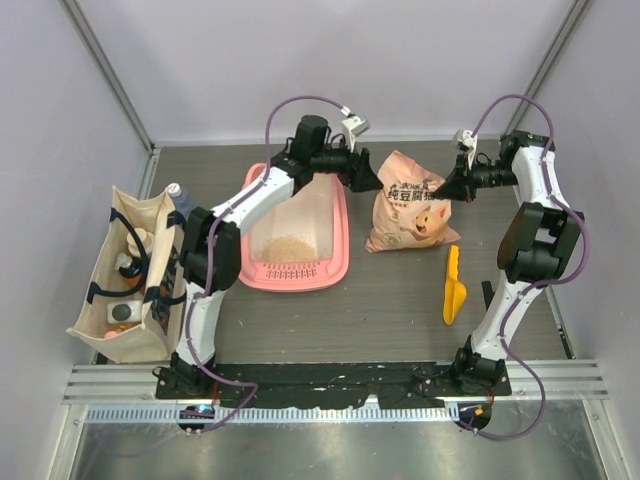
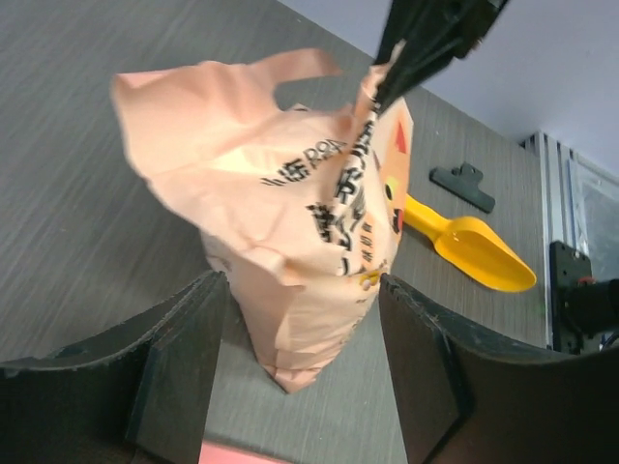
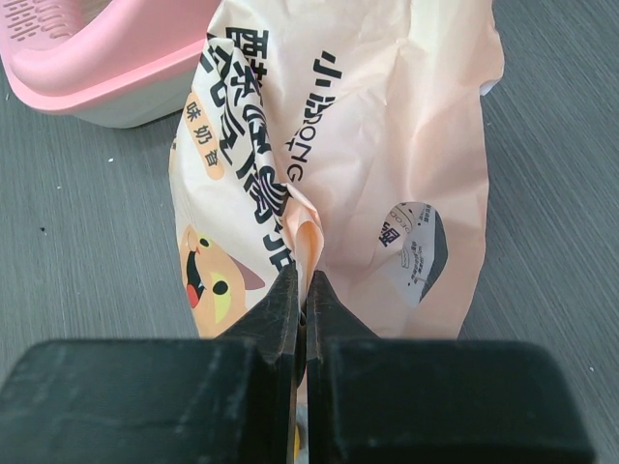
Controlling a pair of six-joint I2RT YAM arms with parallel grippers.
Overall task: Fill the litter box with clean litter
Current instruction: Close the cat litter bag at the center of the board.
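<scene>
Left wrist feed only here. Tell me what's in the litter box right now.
Observer: The litter box holds a small pile of clean litter near its slotted end.
Operator: Give me the box's position relative to the bag.
Observer: In the top view it sits left of the bag, with the open left hand between them.
Operator: Confirm the right hand's grip.
Observer: The right wrist view shows the right hand shut on a fold of the bag.

peach bag (image 1: 410, 215) mid-table | yellow scoop (image 1: 453, 287) right | tote bag (image 1: 125, 275) left
</scene>
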